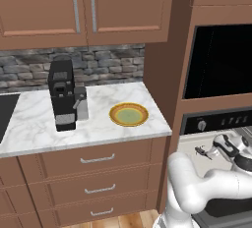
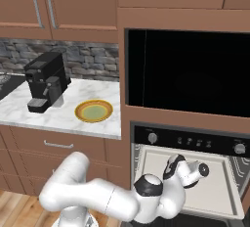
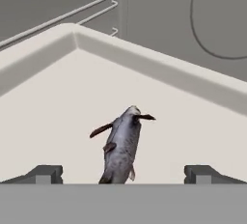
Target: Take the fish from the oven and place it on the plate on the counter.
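Observation:
The fish (image 3: 120, 143), small, grey and dark-finned, lies on the pale tray (image 3: 53, 107) inside the open oven (image 1: 216, 122); it is a tiny dark shape (image 1: 201, 151) in the left base view. My gripper (image 3: 123, 175) is open just short of it, one fingertip (image 3: 44, 174) on each side of its tail end, touching nothing. The hand (image 2: 188, 170) reaches over the tray (image 2: 215, 192) below the black control strip (image 2: 195, 141). The yellow-rimmed plate (image 1: 128, 114) (image 2: 93, 111) sits bare on the marble counter (image 1: 34, 128).
A black coffee machine (image 1: 64, 94) stands left of the plate. A dark wall oven window (image 2: 188, 72) sits above the control strip. Wire racks (image 3: 72, 13) line the oven wall beyond the tray's raised rim (image 3: 159, 68). Drawers with silver handles (image 1: 97, 159) run under the counter.

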